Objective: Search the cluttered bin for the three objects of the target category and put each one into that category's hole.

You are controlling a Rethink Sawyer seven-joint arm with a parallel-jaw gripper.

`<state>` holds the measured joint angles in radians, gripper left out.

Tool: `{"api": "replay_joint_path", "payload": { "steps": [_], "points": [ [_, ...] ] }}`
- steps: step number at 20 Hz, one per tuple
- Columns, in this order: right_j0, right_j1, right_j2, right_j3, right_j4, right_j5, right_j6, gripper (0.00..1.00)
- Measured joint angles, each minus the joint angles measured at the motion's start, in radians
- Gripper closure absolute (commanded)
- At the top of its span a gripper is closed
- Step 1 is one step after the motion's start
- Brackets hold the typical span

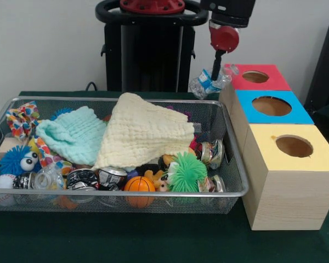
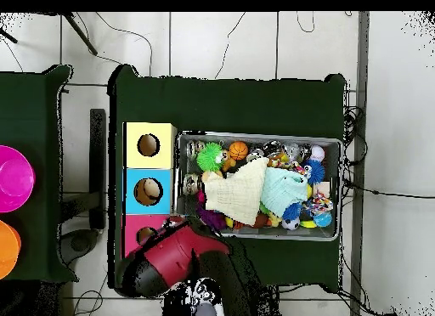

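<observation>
My gripper hangs beside the near left corner of the red-topped box, above the bin's back right corner. It is shut on a crushed clear plastic bottle with a blue label, held in the air level with that box's top. The bottle is left of the red box's round hole, not over it. In the overhead view the red arm covers the gripper, the bottle and part of the red box. Crushed cans lie among the toys in the wire bin.
A blue-topped box and a yellow-topped box stand in a row with the red one, right of the bin. In the bin lie a yellow cloth, a mint cloth, a green spiky ball and an orange ball.
</observation>
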<state>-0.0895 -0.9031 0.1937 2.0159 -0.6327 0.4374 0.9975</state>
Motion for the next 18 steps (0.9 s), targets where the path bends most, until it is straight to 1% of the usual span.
{"api": "replay_joint_path", "payload": {
  "steps": [3, 5, 10, 15, 16, 18],
  "points": [
    [0.049, 0.025, -0.025, -0.042, 0.039, 0.013, 0.039, 1.00],
    [0.081, 0.031, -0.054, -0.066, 0.063, 0.045, 0.069, 1.00],
    [0.131, 0.036, -0.099, -0.093, 0.106, 0.097, 0.116, 1.00],
    [0.189, 0.044, -0.147, -0.121, 0.125, 0.118, 0.155, 1.00],
    [0.214, 0.049, -0.167, -0.132, 0.131, 0.126, 0.170, 1.00],
    [0.230, 0.053, -0.179, -0.140, 0.135, 0.132, 0.182, 1.00]
  ]
}}
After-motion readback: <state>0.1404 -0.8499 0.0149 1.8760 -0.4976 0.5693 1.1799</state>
